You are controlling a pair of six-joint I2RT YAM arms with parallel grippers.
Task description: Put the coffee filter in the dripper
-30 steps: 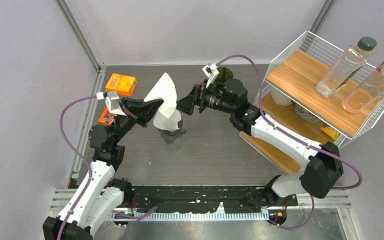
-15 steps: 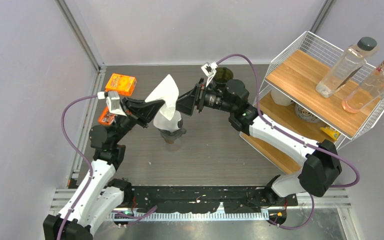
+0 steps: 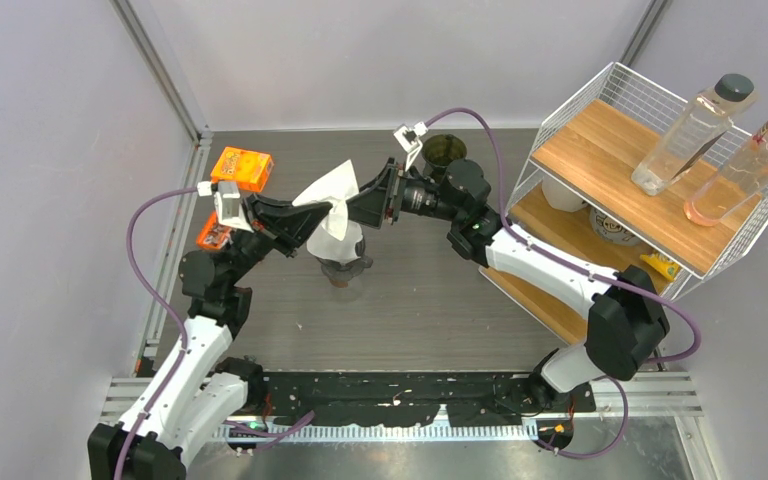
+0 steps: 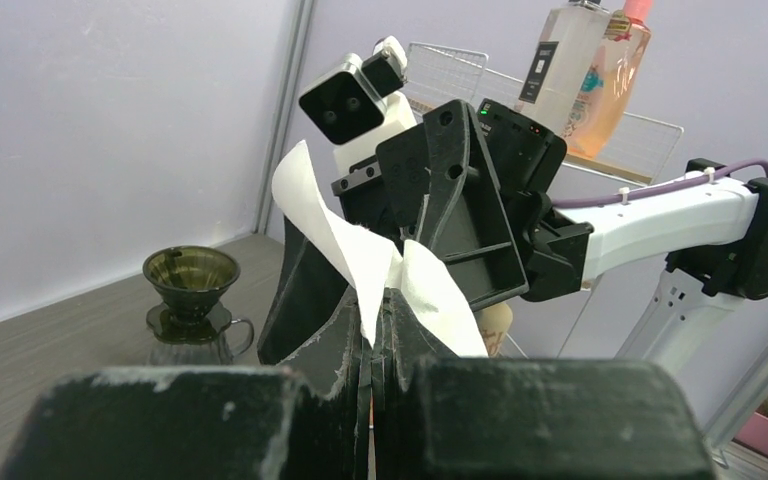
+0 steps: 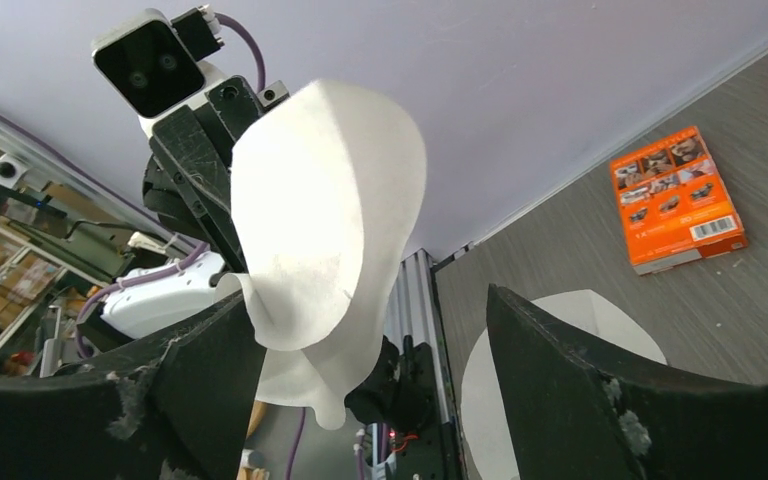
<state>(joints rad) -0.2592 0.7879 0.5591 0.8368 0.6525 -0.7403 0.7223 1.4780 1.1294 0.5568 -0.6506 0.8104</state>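
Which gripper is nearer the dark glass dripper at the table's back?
Right. The right gripper hangs just left of the dark glass dripper; the left gripper, pinching the white paper filter, is farther left.

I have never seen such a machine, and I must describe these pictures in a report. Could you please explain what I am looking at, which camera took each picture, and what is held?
These are two robot arms bolted at the near edge of a table, each ending in a two-finger gripper. The wide picture comes from a fixed camera above and behind them; the other two come from cameras on the wrists, so each shows its own fingers. The left gripper is shut on a white paper coffee filter and holds it in the air. The right gripper is open, with the filter in front of its spread fingers. On the table stand a dark glass dripper, at the far side, and two orange boxes. At the right is a wire shelf with two bottles.
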